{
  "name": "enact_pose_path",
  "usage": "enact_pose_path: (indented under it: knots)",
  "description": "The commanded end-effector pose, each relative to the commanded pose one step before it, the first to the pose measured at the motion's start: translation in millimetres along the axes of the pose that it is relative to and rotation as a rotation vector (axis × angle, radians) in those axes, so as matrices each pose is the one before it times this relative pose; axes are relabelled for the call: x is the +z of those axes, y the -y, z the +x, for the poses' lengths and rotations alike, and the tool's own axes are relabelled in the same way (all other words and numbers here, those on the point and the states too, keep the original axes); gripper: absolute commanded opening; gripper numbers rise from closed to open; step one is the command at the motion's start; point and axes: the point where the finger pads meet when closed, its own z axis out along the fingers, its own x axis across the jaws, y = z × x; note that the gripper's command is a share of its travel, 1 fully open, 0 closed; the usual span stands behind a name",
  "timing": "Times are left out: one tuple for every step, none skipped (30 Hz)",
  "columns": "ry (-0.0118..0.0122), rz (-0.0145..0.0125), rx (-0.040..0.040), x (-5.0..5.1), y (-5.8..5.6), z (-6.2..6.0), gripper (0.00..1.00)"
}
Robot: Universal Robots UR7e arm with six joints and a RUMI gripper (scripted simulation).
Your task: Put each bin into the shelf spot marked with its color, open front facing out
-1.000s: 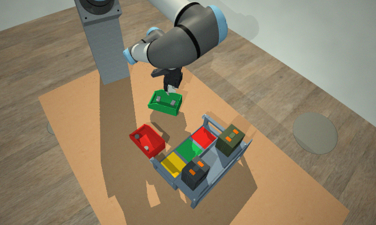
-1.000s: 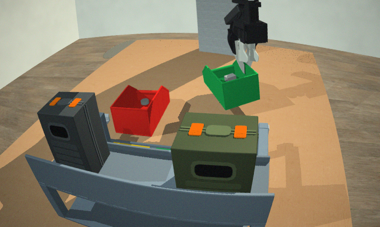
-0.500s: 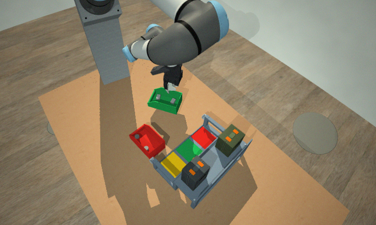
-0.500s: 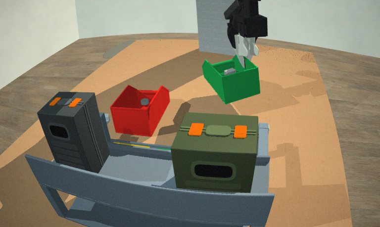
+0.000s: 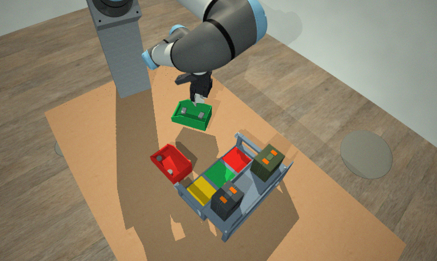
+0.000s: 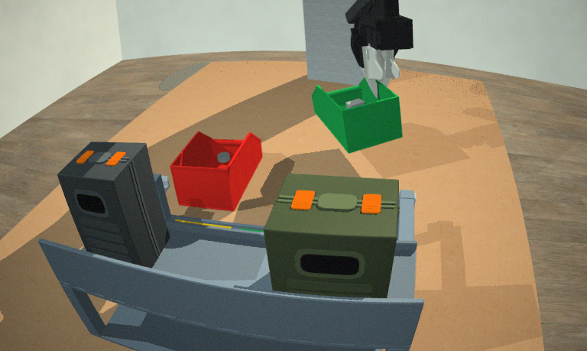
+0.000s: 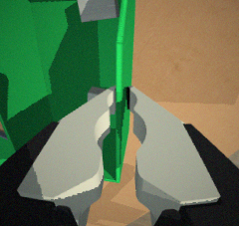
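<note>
My gripper (image 5: 195, 104) (image 6: 377, 96) (image 7: 122, 88) is shut on one wall of the green bin (image 5: 190, 120) (image 6: 374, 126) (image 7: 30, 32) and holds it above the table, its shadow apart below. The green bin's open front faces left in the top view; two grey blocks (image 5: 184, 110) (image 5: 201, 115) lie inside. The red bin (image 5: 183, 163) (image 6: 201, 187) stands on the table beside the shelf (image 5: 190, 201) (image 6: 229, 306), with two round grey parts inside. In the top view the shelf's red mark (image 5: 235, 158), green mark (image 5: 215, 173) and yellow mark (image 5: 200, 191) are bare.
A dark case (image 5: 225, 202) (image 6: 102, 191) and an olive case (image 5: 266, 163) (image 6: 333, 235) stand on the shelf's upper board. The red bin is close to the shelf's end post on the yellow-mark side. The arm's column (image 5: 128, 58) rises behind the green bin.
</note>
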Motion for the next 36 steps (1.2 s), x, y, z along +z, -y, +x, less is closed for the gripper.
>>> enact_pose_path:
  knots:
    - [0.00018,-0.00088,-0.00003,-3.51,-0.39,-0.04,0.00]
    - [0.00000,0.00000,0.00000,0.00,0.00,0.00,0.00]
    - [0.00000,0.00000,0.00000,-0.79,0.00,0.00,0.00]
    - [0.00000,0.00000,0.00000,-0.76,0.00,0.00,0.00]
    - [0.00000,0.00000,0.00000,-0.73,0.00,0.00,0.00]
    - [0.00000,0.00000,0.00000,-0.70,0.00,0.00,0.00]
    - [0.00000,0.00000,0.00000,-0.67,0.00,0.00,0.00]
    - [0.00000,0.00000,0.00000,-0.64,0.00,0.00,0.00]
    - [0.00000,0.00000,0.00000,-0.61,0.00,0.00,0.00]
    - [0.00000,0.00000,0.00000,-0.58,0.00,0.00,0.00]
    - [0.00000,0.00000,0.00000,-0.55,0.00,0.00,0.00]
    - [0.00000,0.00000,0.00000,-0.52,0.00,0.00,0.00]
    - [0.00000,0.00000,0.00000,-0.49,0.00,0.00,0.00]
    - [0.00000,0.00000,0.00000,-0.46,0.00,0.00,0.00]
    - [0.00000,0.00000,0.00000,-0.43,0.00,0.00,0.00]
    - [0.00000,0.00000,0.00000,-0.40,0.00,0.00,0.00]
    - [0.00000,0.00000,0.00000,-0.37,0.00,0.00,0.00]
    - [0.00000,0.00000,0.00000,0.00,0.00,0.00,0.00]
    - [0.00000,0.00000,0.00000,0.00,0.00,0.00,0.00]
    - [0.00000,0.00000,0.00000,-0.34,0.00,0.00,0.00]
    - [0.00000,0.00000,0.00000,-0.31,0.00,0.00,0.00]
    - [0.00000,0.00000,0.00000,-0.29,0.00,0.00,0.00]
    - [0.00000,0.00000,0.00000,-0.26,0.00,0.00,0.00]
    - [0.00000,0.00000,0.00000,-0.23,0.00,0.00,0.00]
    - [0.00000,0.00000,0.00000,-0.21,0.00,0.00,0.00]
    - [0.00000,0.00000,0.00000,-0.18,0.00,0.00,0.00]
    - [0.00000,0.00000,0.00000,-0.16,0.00,0.00,0.00]
    - [0.00000,0.00000,0.00000,-0.14,0.00,0.00,0.00]
    - [0.00000,0.00000,0.00000,-0.12,0.00,0.00,0.00]
    - [0.00000,0.00000,0.00000,-0.10,0.00,0.00,0.00]
    - [0.00000,0.00000,0.00000,-0.08,0.00,0.00,0.00]
    - [0.00000,0.00000,0.00000,-0.06,0.00,0.00,0.00]
    - [0.00000,0.00000,0.00000,-0.05,0.00,0.00,0.00]
    - [0.00000,0.00000,0.00000,-0.03,0.00,0.00,0.00]
    - [0.00000,0.00000,0.00000,0.00,0.00,0.00,0.00]
    - [0.00000,0.00000,0.00000,0.00,0.00,0.00,0.00]
